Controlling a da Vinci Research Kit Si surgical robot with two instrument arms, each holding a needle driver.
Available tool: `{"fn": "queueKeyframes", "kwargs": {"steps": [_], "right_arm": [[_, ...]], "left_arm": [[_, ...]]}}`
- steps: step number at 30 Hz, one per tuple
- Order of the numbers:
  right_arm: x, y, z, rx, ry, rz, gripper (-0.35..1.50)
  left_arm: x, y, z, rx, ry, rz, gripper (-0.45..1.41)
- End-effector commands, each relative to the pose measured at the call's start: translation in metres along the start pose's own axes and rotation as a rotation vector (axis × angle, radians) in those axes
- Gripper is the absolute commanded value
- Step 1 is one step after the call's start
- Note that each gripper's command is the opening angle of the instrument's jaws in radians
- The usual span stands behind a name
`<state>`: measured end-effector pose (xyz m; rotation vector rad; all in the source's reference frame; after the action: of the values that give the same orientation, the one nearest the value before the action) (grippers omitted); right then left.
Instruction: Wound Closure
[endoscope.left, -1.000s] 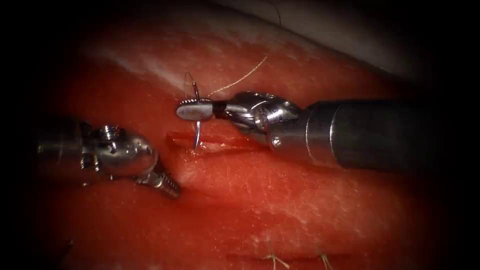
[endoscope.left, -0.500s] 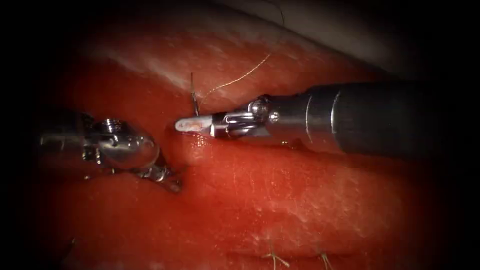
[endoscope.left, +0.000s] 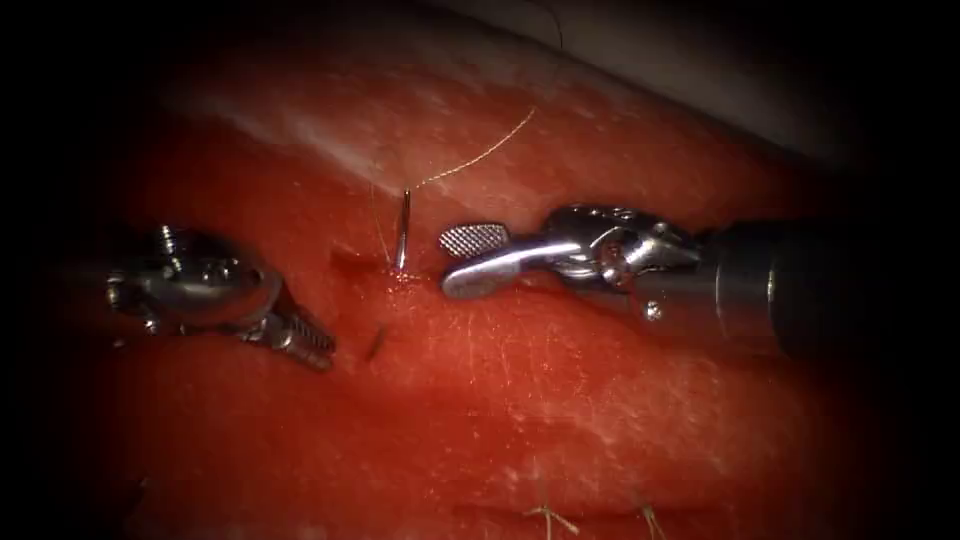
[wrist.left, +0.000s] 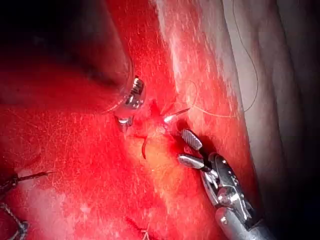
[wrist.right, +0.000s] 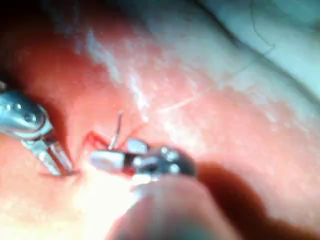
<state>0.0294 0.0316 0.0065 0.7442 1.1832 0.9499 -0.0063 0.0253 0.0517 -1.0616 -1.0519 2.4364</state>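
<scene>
Needle (endoscope.left: 402, 228) stands in tissue (endoscope.left: 600, 380), released; right tool (endoscope.left: 470, 258) gaping, left tool (endoscope.left: 305, 345) clenched, empty.

Right arm's tool (endoscope.left: 475, 262) enters from the right edge of the endoscope frame, shaft level, wrist bent slightly, jaws parted and holding nothing, tips at frame centre. Left arm's tool (endoscope.left: 305, 345) sits at centre left, tip angled down and to the right, jaws together, empty.
</scene>
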Motion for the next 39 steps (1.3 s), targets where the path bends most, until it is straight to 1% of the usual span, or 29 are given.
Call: {"fn": "queueKeyframes", "kwargs": {"steps": [1, 2, 4, 5, 7, 9, 11, 16, 22, 26, 28, 29, 30, 31, 32, 33, 35, 37, 38, 39], "right_arm": [[0.0001, -0.0001, -0.0006, 0.004, -0.043, -0.037, 1.21], [0.0002, -0.0005, -0.0011, 0.002, -0.063, -0.064, 1.21], [0.0006, -0.0010, -0.0013, 0.005, -0.069, -0.083, 1.20], [0.0010, -0.0016, -0.0013, 0.008, -0.070, -0.095, 1.20], [0.0013, -0.0021, -0.0011, 0.011, -0.071, -0.108, 1.18], [0.0013, -0.0022, -0.0012, 0.011, -0.072, -0.113, 1.18], [0.0014, -0.0021, -0.0012, 0.011, -0.072, -0.113, 1.18], [0.0013, -0.0019, -0.0012, 0.011, -0.072, -0.120, 1.18], [0.0012, -0.0019, -0.0011, 0.010, -0.071, -0.121, 1.16], [0.0011, -0.0018, -0.0009, 0.009, -0.071, -0.123, 1.16], [0.0011, -0.0018, -0.0009, 0.009, -0.071, -0.123, 1.16], [0.0010, -0.0018, -0.0009, 0.009, -0.071, -0.123, 1.16], [0.0010, -0.0018, -0.0009, 0.009, -0.071, -0.123, 1.16], [0.0010, -0.0018, -0.0008, 0.009, -0.071, -0.123, 1.16], [0.0010, -0.0018, -0.0008, 0.009, -0.071, -0.123, 1.16], [0.0010, -0.0018, -0.0008, 0.009, -0.071, -0.123, 1.16], [0.0009, -0.0019, -0.0008, 0.023, -0.078, -0.124, 1.11], [0.0008, -0.0021, -0.0007, 0.032, -0.082, -0.124, 1.10], [0.0007, -0.0024, -0.0004, 0.042, -0.087, -0.130, 1.10], [0.0007, -0.0026, -0.0001, 0.045, -0.088, -0.130, 1.10]], "left_arm": [[-0.0001, -0.0009, 0.0005, -0.028, 0.080, 0.081, 0.44], [-0.0001, -0.0010, 0.0000, -0.031, 0.114, 0.127, 0.47], [0.0001, -0.0009, -0.0005, -0.026, 0.138, 0.176, 0.50], [0.0005, -0.0006, -0.0008, -0.025, 0.173, 0.201, 0.51], [0.0010, -0.0002, -0.0008, -0.024, 0.215, 0.215, 0.51], [0.0015, 0.0003, -0.0004, -0.047, 0.239, 0.218, 0.53], [0.0018, 0.0008, -0.0001, -0.065, 0.255, 0.230, 0.54], [0.0022, 0.0011, 0.0003, -0.076, 0.279, 0.242, 0.55], [0.0028, 0.0006, 0.0010, -0.074, 0.297, 0.239, 0.57], [0.0027, 0.0005, 0.0023, -0.060, 0.300, 0.238, 0.58], [0.0026, 0.0005, 0.0025, -0.059, 0.302, 0.238, 0.57], [0.0027, 0.0006, 0.0024, -0.061, 0.312, 0.244, 0.48], [0.0028, 0.0006, 0.0024, -0.063, 0.318, 0.243, 0.34], [0.0028, 0.0008, 0.0023, -0.067, 0.348, 0.236, -0.20], [0.0028, 0.0008, 0.0023, -0.072, 0.361, 0.199, -0.35], [0.0028, 0.0009, 0.0024, -0.088, 0.377, 0.085, -0.35], [0.0030, 0.0007, 0.0025, -0.065, 0.393, -0.052, -0.35], [0.0029, 0.0005, 0.0024, -0.067, 0.396, -0.135, -0.35], [0.0028, 0.0003, 0.0022, -0.078, 0.406, -0.224, -0.35], [0.0028, 0.0002, 0.0021, -0.083, 0.413, -0.256, -0.35]]}}
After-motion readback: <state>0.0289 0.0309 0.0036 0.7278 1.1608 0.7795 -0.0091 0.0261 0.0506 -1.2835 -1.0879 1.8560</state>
